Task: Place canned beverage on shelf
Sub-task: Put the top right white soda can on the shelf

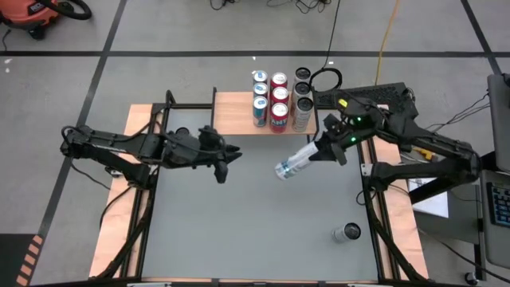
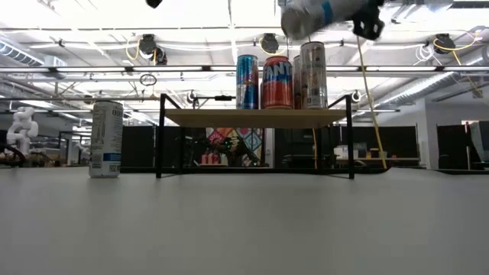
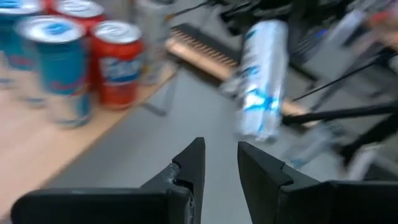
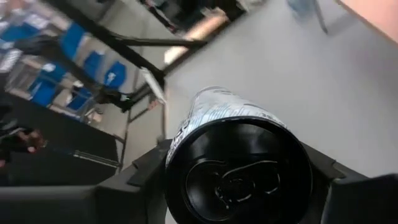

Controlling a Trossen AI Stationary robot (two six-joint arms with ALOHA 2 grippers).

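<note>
The silver can hung tilted in the air above the bench, just in front of the shelf, clamped in the right end effector. This was the carry step. Next, I judged, it needed righting and setting beside the 9 cans already there. The left end effector moved nearby, fingers slightly apart, empty.
</note>
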